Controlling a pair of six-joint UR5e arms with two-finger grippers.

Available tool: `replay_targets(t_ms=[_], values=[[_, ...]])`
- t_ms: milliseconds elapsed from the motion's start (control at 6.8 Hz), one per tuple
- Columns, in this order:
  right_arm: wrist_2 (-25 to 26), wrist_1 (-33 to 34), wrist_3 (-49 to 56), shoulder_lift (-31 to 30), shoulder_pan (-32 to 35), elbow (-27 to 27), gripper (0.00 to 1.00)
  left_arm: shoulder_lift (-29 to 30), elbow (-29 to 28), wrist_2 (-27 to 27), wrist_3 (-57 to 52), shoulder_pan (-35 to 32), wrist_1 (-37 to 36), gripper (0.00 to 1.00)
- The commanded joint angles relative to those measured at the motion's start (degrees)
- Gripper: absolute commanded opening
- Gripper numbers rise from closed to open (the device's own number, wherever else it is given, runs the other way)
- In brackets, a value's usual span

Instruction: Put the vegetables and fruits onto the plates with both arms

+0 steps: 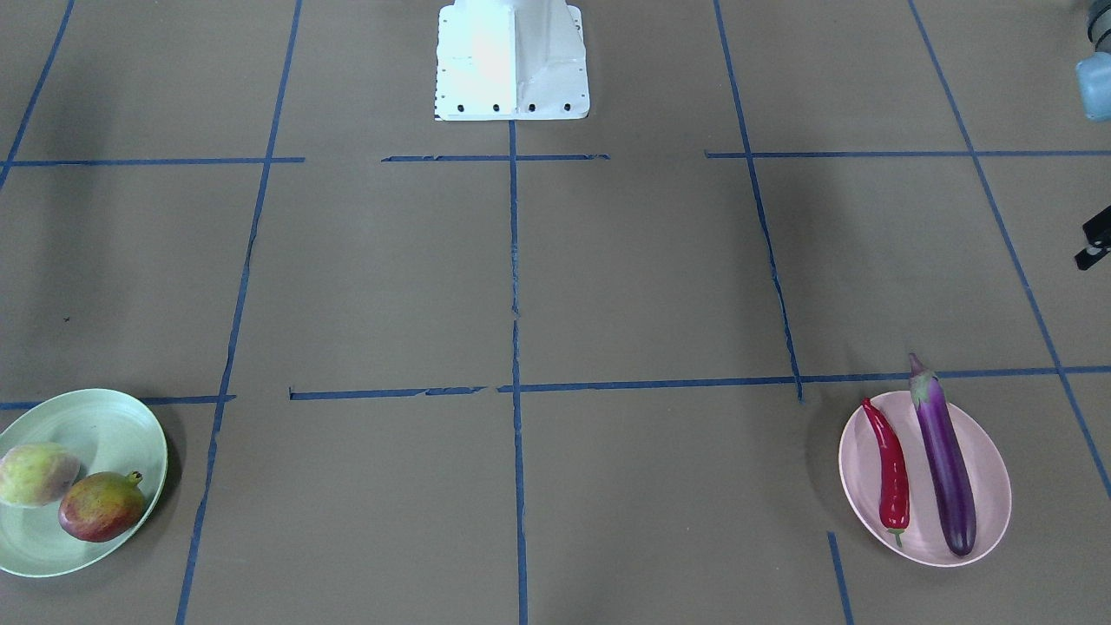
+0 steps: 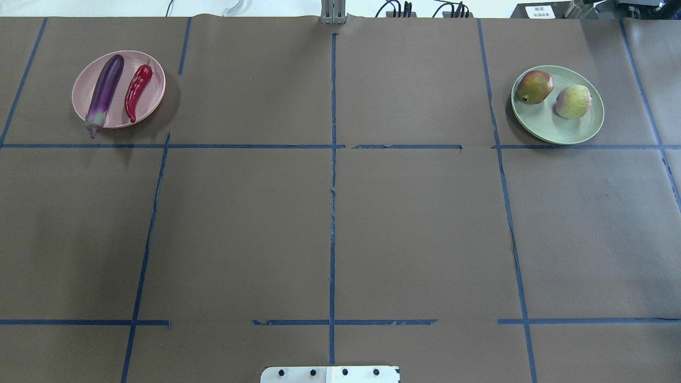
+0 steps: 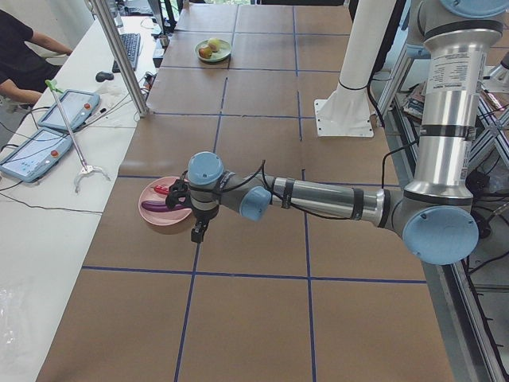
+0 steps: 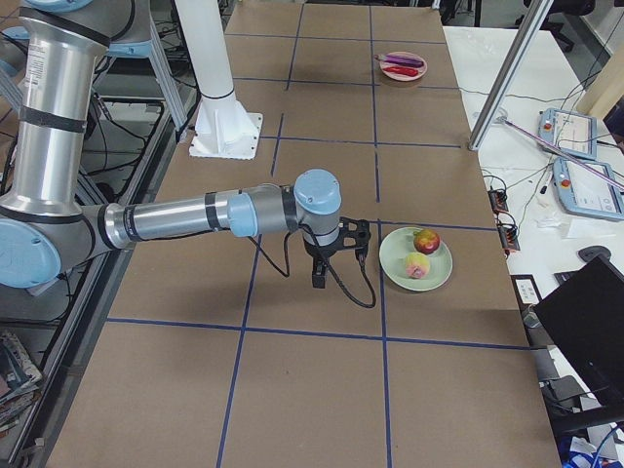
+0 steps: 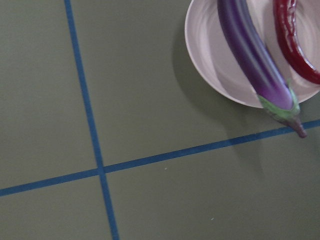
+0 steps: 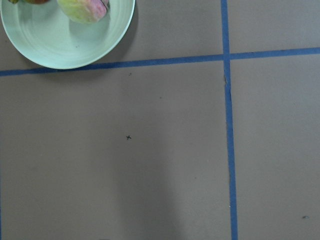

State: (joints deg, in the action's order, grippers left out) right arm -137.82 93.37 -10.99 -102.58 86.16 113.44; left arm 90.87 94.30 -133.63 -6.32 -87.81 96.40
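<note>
- Front view: the pink plate sits far out on my left side. The eggplant and the chili lie side by side on it. The green plate sits far out on my right side. It holds the peach and the mango, close together.
- Overhead view: both plates are at the far end of the table, one left and one right. The eggplant's cap pokes over the pink rim. All four foods are on plates, so I think the job is done.
- Left side view: my left arm reaches out low and flat. My left gripper points down above the table, just beside the pink plate. I cannot tell how wide its fingers are. I think it is empty.
- Right side view: my right arm reaches out the same way. My right gripper points down just beside the green plate. Its fingers are too small for me to tell here. I think it holds nothing.
- Left wrist view: the eggplant looks smooth and shiny, so I think it is slippery. I would pinch it in the middle so it does not tip. The chili looks thin and light, so a gentle pinch at its bend is best.
- Right wrist view: I see the peach at the top of the green plate. Round fruit can roll. I would hold it across its fattest part and squeeze softly.
</note>
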Motion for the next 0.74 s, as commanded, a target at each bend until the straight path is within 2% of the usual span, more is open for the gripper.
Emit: replay_targets(t_ms=[0,294,441,588], values=[[0.09,6.64,6.76,0.54,1.73,0.38,1.0,-0.51,0.53,-0.32,-9.41,-4.91,-11.46,1.0],[0.09,6.65,5.64,-0.33,1.73,1.52,1.0,-1.22,1.92,-0.41,-9.41,-5.09,-19.8,1.0],[0.18,6.47,5.71,-0.42,1.73,1.61,1.0,-3.31,2.02,-1.54,-9.23,-4.92,-19.84,1.0],[0.27,6.56,5.71,-0.95,1.64,1.52,1.0,-3.25,2.37,-7.03,-8.71,-4.91,-20.36,1.0]])
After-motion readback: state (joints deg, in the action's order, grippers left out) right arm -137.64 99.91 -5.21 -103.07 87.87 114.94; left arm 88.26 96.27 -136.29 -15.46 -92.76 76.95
